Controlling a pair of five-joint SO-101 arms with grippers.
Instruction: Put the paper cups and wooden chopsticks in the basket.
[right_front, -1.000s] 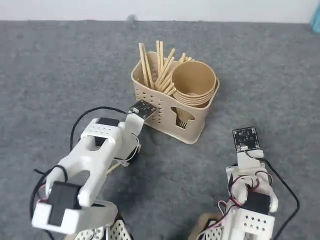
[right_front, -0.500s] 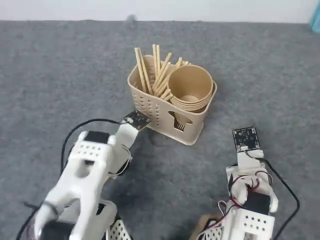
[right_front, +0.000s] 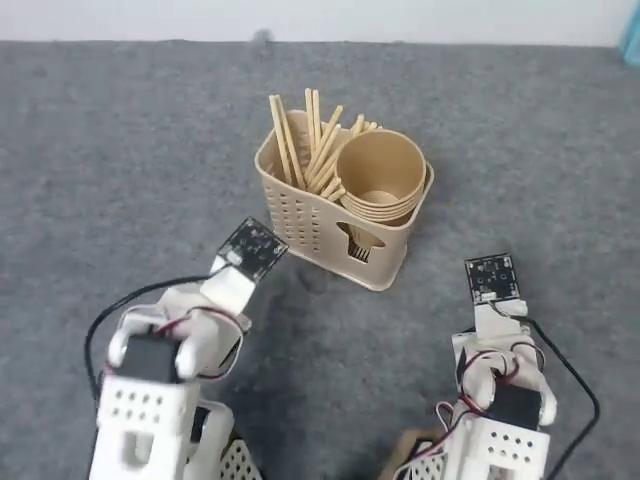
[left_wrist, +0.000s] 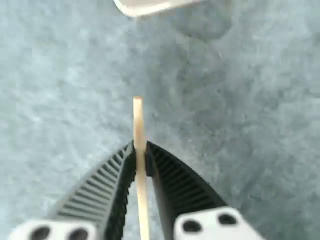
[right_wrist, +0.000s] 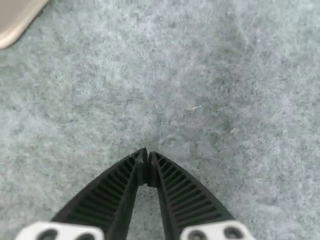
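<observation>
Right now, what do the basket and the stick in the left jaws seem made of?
The basket looks like moulded plastic, matte beige, given its punched hole rows. The chopstick looks like pale unfinished wood, possibly bamboo; its grain cannot be made out.

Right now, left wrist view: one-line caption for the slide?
Left gripper shut on a single wooden chopstick over the grey mat, with the basket edge farther off.
</observation>
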